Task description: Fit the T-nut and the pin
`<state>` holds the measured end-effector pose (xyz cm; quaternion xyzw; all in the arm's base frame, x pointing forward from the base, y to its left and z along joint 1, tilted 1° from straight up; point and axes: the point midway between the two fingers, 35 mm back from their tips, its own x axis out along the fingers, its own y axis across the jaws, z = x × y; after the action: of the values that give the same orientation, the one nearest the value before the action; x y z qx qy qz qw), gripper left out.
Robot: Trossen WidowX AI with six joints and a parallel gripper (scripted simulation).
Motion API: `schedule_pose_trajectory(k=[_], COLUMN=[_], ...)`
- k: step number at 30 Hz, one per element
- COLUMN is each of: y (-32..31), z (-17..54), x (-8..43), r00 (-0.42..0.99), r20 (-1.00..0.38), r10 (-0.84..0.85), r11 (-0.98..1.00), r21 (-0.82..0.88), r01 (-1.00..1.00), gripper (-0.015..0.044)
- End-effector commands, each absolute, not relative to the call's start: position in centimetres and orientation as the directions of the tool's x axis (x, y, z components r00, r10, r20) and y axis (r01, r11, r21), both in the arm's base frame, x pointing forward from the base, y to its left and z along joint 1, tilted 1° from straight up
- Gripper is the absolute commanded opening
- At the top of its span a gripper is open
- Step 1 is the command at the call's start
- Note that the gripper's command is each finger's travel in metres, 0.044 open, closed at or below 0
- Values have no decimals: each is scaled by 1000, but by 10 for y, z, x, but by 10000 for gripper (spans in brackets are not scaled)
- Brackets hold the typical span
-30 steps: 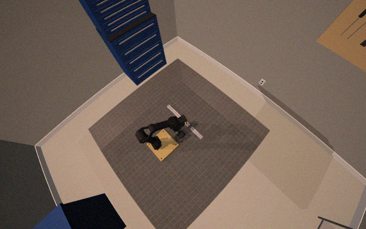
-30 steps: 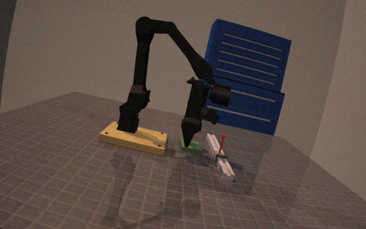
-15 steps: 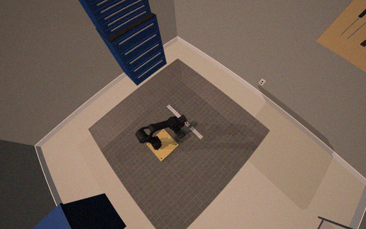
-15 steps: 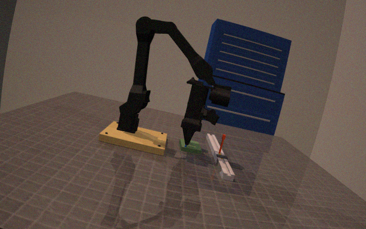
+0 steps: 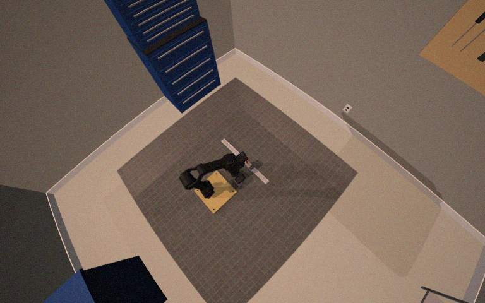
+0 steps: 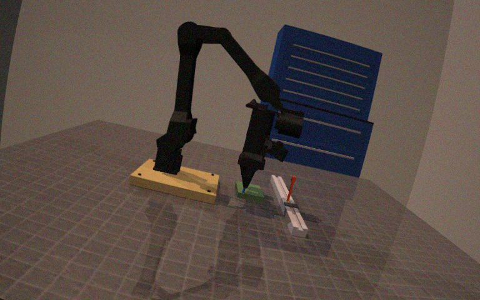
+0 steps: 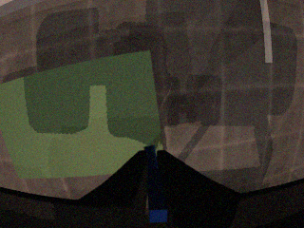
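Grip shut on pin, rail at 1–2 o'clock of base

Top view: tiled surf. point(image 5: 250, 231) point(image 6: 105, 247) point(image 7: 228, 152) runs wide to 6 o'clock of base point(image 5: 214, 205) point(image 6: 198, 190); blue cab. point(image 5: 185, 71) point(image 6: 329, 77) at 11, past surf. edge. Gripper point(image 6: 244, 187) point(image 7: 151, 159) narrow, holding pin point(image 6: 243, 190) point(image 7: 153, 180) at tray point(image 6: 255, 195) point(image 7: 57, 157) edge. Handle point(image 5: 246, 161) point(image 6: 291, 189) up from rail point(image 5: 260, 175) point(image 6: 279, 187), by bracket point(image 5: 251, 168) point(image 6: 290, 204).

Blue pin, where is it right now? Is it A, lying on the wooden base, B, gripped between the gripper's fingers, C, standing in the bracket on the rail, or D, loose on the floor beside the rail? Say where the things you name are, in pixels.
B: the wrist view shows the gripper point(image 6: 244, 187) point(image 7: 151, 159) shut with the blue pin point(image 6: 243, 190) point(image 7: 158, 216) between its fingertips.
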<state>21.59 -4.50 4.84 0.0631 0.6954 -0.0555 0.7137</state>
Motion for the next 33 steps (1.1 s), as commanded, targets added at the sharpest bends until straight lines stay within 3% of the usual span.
schedule_pose_trajectory(k=[1, 33], y=[-45, -49], z=[54, 110], x=[216, 218], r00=[31, 33], r20=[-999, -999], r10=[10, 9], r11=[986, 985], r21=[15, 15], r01=[164, 172], gripper=[-150, -150])
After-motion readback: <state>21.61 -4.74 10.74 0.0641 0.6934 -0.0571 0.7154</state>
